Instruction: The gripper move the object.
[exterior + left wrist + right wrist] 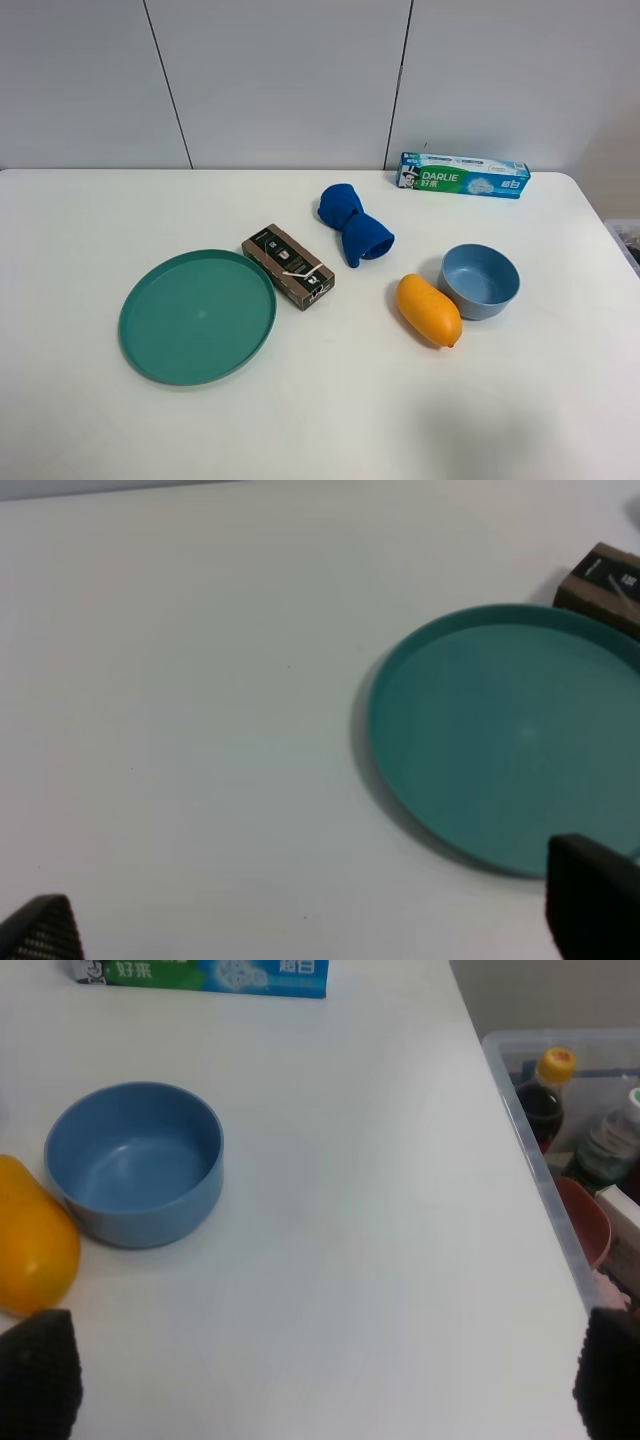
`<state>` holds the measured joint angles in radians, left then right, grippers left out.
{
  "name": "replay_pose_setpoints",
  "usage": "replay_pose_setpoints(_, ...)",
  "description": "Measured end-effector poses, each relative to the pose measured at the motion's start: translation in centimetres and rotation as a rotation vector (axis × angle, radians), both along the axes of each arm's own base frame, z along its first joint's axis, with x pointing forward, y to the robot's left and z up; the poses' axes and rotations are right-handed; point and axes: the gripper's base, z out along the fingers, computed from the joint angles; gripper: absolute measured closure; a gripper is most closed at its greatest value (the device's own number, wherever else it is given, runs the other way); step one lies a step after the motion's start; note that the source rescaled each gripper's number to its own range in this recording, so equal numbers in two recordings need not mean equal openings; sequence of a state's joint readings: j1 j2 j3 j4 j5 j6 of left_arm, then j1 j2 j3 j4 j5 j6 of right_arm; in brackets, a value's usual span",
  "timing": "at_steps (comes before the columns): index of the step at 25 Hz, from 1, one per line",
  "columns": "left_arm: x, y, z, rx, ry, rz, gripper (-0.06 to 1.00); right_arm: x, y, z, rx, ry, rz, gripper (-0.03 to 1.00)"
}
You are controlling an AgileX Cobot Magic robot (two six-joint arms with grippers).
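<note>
1. Deep blue cloth bundle [354, 227], pinched in the middle like a bow, is lying on the white table [560, 400] near its centre; nothing is touching it, and neither arm is showing in the high view.
2. Left gripper [320, 925] is hanging over bare table beside the green plate [505, 735]; its two fingertips [592, 895] are showing only at the far corners of the wrist view, so the jaws are standing wide apart and holding nothing.
3. Right gripper [320, 1375] is hovering over the table's right edge, near the light blue bowl [135, 1165] and the orange mango-like fruit [32, 1238]; its fingertips [40, 1370] are likewise spread wide and gripping nothing.
4. Brown box [288, 266] is sitting between the plate and the bundle, just beside the plate's rim; a toothpaste carton [463, 175] is lying at the table's back edge; a clear bin [560, 1170] of bottles is standing off the table's right side.
</note>
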<state>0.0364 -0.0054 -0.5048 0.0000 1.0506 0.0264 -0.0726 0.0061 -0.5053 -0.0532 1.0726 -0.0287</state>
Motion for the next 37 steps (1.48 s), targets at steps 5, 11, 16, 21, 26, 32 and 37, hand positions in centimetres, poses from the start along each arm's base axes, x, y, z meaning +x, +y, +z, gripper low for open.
replay_pose_setpoints(5,0.0,0.0,0.0,0.0,0.0,0.0,-0.06,-0.07,-0.04,0.0,-0.003,-0.004,-0.005,-0.03)
replay_pose_setpoints(11,0.0,0.0,0.0,0.0,0.0,0.0,-0.06,-0.14,-0.06,0.0,0.008,-0.01,-0.013,-0.03)
replay_pose_setpoints(16,0.0,0.0,0.0,0.0,0.0,0.0,-0.06,-0.14,-0.06,0.0,0.008,-0.01,-0.013,-0.03)
replay_pose_setpoints(21,0.0,0.0,0.0,0.0,0.0,0.0,-0.06,-0.14,-0.06,0.0,0.008,-0.01,-0.013,-0.03)
replay_pose_setpoints(26,0.0,0.0,0.0,0.0,0.0,0.0,-0.06,-0.14,-0.06,0.0,0.008,-0.01,-0.013,-0.03)
replay_pose_setpoints(32,0.0,0.0,0.0,0.0,0.0,0.0,-0.06,-0.14,-0.06,0.0,0.008,-0.01,-0.013,-0.03)
replay_pose_setpoints(37,0.0,0.0,0.0,0.0,0.0,0.0,-0.06,-0.14,-0.06,0.0,0.008,-0.01,-0.013,-0.03)
